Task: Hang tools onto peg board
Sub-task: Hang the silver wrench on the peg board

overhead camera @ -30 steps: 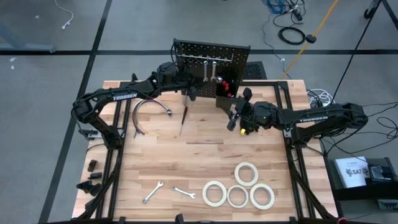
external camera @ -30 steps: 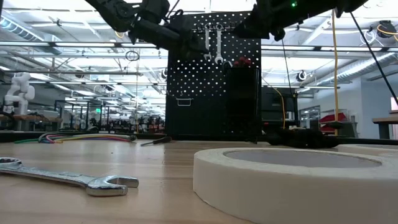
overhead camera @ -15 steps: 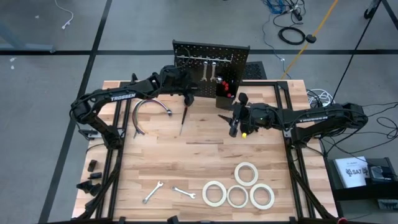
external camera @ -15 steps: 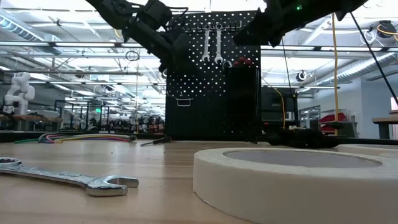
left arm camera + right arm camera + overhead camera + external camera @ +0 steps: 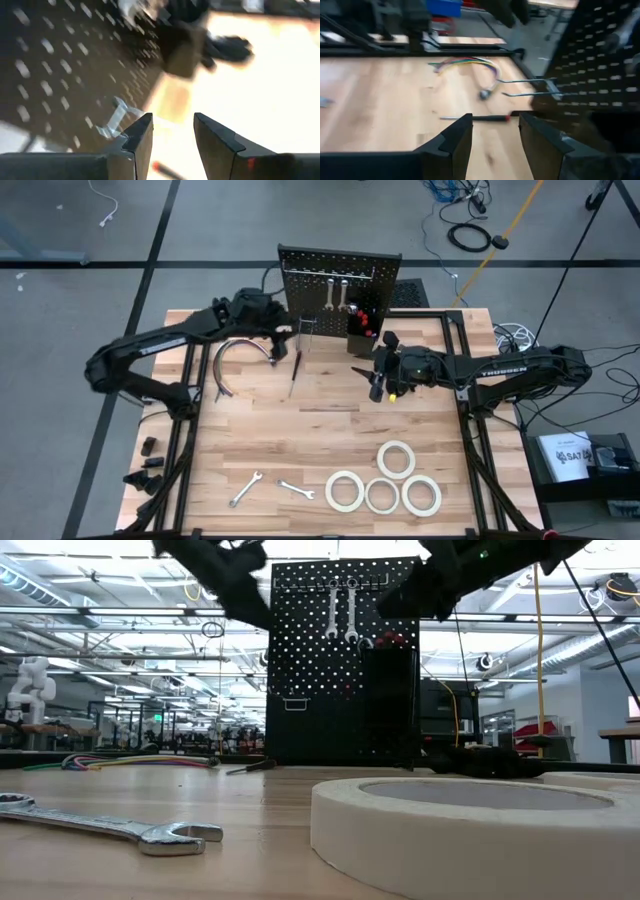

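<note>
**Two wrenches hung, most tools still down**

Your left pincer (image 5: 283,343) is spread and holds nothing, just off the board's (image 5: 340,262) left edge. Your right pincer (image 5: 377,375) is also spread and empty, in front of the bin (image 5: 361,330). Beyond them, two wrenches (image 5: 336,292) already hang from the board's top hooks. Between the pincers a screwdriver (image 5: 294,371) lies on the worktop (image 5: 300,440). Well off, at the near edge, two more wrenches (image 5: 270,489) and four tape rolls (image 5: 385,483) wait.
</note>
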### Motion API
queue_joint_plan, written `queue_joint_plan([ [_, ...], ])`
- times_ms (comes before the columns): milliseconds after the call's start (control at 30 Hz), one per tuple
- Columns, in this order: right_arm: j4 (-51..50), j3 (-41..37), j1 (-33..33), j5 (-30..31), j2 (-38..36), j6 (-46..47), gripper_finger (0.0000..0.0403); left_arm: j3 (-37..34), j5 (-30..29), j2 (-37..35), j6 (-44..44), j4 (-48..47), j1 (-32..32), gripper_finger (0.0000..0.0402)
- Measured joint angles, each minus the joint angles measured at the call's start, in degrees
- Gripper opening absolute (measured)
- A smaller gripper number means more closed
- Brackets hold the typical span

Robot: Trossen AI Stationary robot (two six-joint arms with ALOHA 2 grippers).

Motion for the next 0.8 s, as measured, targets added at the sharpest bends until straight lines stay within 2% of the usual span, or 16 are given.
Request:
queue_joint_plan([
  [100, 1.4, 0.0, 0.0, -5.2, 0.5, 2.9, 0.0157, -0.1, 3.9, -4.1, 0.1, -9.5, -2.0, 0.0143],
  [200, 2.1, 0.0, 1.1, -8.8, 2.5, 6.1, 0.0157, -2.4, 4.9, -7.5, -1.3, -14.7, -7.0, 0.0143],
  [367, 8.3, 0.0, 6.3, -9.4, 9.4, 8.9, 0.0157, -9.4, 5.0, -11.4, -7.6, -14.8, -19.9, 0.0143],
  [500, 13.6, 2.7, 11.3, -9.4, 17.3, 9.6, 0.0157, -18.2, 5.1, -12.7, -15.0, -9.2, -31.0, 0.0143],
  [633, 12.6, 9.9, 16.3, -9.4, 26.5, 12.1, 0.0157, -27.4, 4.5, -12.5, -24.3, 4.2, -41.7, 0.0143],
  [800, 10.3, 21.5, 21.1, -9.1, 39.9, 15.1, 0.0157, -33.4, -3.9, -10.1, -29.1, 16.6, -53.9, 0.0143],
])
